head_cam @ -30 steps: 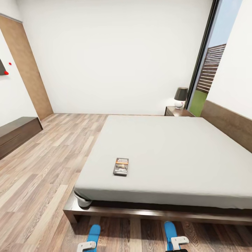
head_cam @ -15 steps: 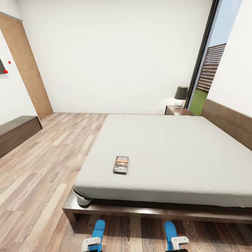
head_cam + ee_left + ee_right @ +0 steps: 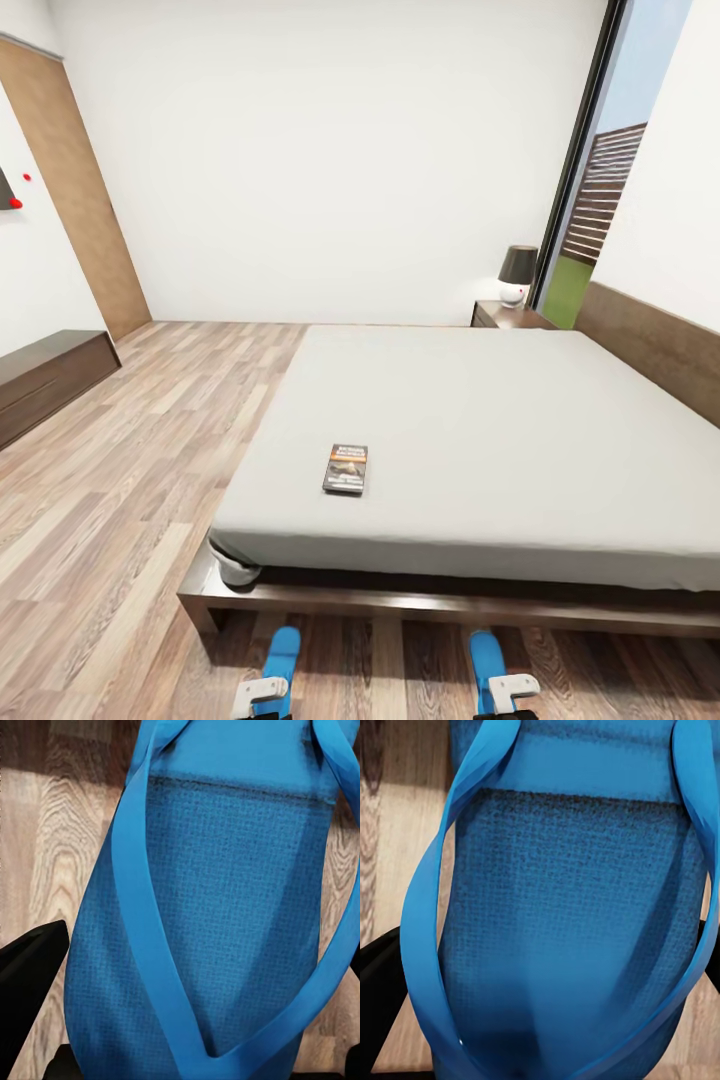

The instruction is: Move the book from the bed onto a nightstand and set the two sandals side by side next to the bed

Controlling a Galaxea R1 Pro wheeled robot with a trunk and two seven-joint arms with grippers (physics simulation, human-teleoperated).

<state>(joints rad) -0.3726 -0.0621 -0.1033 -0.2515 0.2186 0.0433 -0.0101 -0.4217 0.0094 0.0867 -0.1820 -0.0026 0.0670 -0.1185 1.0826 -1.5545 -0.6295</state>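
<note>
Each gripper, left (image 3: 262, 690) and right (image 3: 508, 688), seemed clamped on a blue sandal (image 3: 283, 655), (image 3: 487, 657) low over the floor by the bed (image 3: 480, 440). The book (image 3: 346, 469) lay on the mattress. Dropped unevenly, the sandals could land far apart.

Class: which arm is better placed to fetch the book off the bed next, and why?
Left, probably: the book lies near the bed's left foot corner, closer to the left tool than the right tool.

Home bedroom, large bed (image 3: 480, 440), nightstand (image 3: 508, 318) with lamp (image 3: 516, 277)
</note>
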